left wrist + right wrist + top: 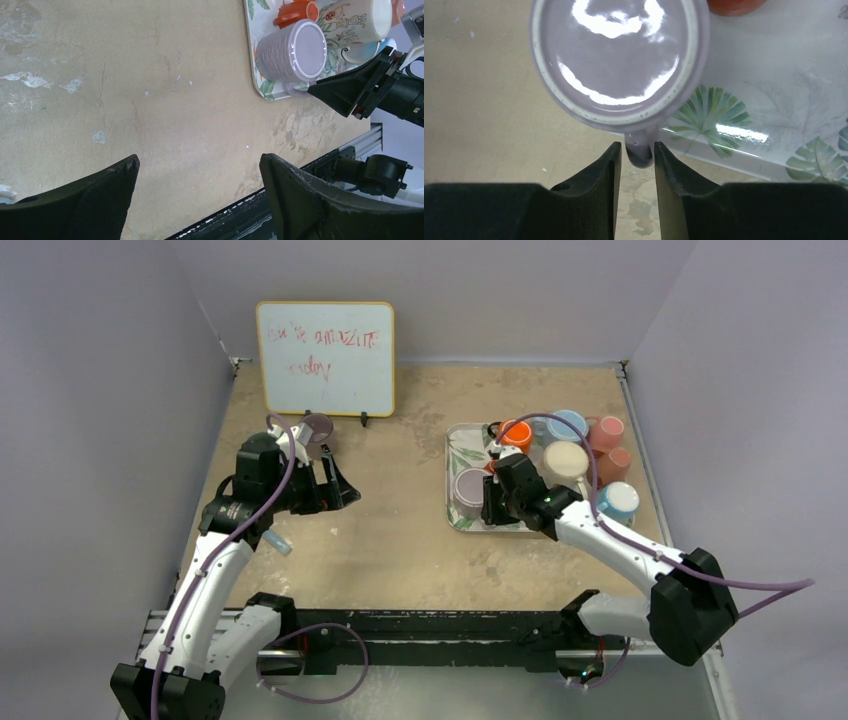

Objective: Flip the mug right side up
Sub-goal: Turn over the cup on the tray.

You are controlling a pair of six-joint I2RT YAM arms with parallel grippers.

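A lavender ribbed mug (468,490) stands upside down, base up, at the near left corner of a leaf-print tray (470,445). It also shows in the left wrist view (295,52) and fills the right wrist view (619,55). Its handle (640,152) sticks out over the tray's edge. My right gripper (636,150) has its two fingers open around that handle, one on each side; it shows from above too (490,508). My left gripper (338,488) is open and empty over bare table at the left (197,162).
The tray holds several other mugs: orange (516,434), cream (565,462), blue (568,424), pink (606,430). Another mauve mug (318,428) stands by a whiteboard (326,358) at the back left. A black rail (430,625) runs along the near edge.
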